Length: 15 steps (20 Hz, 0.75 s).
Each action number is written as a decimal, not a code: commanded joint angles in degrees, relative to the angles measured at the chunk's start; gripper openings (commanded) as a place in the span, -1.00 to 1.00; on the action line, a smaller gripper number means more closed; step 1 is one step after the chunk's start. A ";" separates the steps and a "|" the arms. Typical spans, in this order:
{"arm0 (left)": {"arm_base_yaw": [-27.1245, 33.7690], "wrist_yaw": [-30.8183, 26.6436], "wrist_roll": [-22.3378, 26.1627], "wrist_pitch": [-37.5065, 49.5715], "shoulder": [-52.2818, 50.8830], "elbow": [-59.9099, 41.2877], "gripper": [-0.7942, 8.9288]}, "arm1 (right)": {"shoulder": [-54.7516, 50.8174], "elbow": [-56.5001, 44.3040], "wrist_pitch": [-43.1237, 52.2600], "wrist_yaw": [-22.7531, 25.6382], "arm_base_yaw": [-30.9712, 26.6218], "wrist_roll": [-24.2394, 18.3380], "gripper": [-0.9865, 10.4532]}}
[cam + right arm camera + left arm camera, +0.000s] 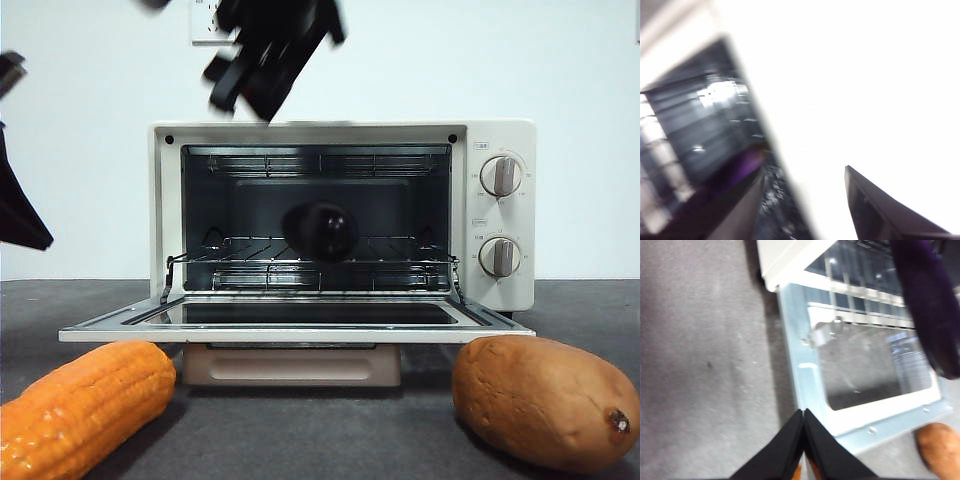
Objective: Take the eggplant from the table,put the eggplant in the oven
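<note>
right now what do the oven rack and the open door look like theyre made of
The thin dark wire rack inside the cream boxy oven looks like bare metal rod, going by its slim grid bars. The dropped-open oven door seems a pale, lightly shiny metal frame around a clear glass pane, which shows reflections.

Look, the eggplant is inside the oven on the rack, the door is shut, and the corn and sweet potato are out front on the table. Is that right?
Almost. The door is not shut; the front view shows it folded down flat and open. The rest holds: the eggplant lies on the rack inside the oven, with the corn and sweet potato out front on the table.
</note>
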 commanded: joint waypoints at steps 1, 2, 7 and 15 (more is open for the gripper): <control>0.00 -0.76 1.14 1.70 3.28 0.22 -0.82 | -3.17 1.53 -2.82 0.13 0.59 5.29 -0.42; 0.00 -0.76 1.16 2.34 5.14 0.22 -0.82 | -5.40 1.53 -5.16 0.02 0.59 7.19 -0.48; -0.02 -0.74 1.11 4.00 11.02 0.24 -0.82 | -12.17 1.53 -13.14 -1.66 0.61 12.09 -0.67; -0.59 0.11 1.09 4.74 18.56 0.24 -0.82 | -22.36 1.53 -24.13 -7.26 0.66 18.64 -0.82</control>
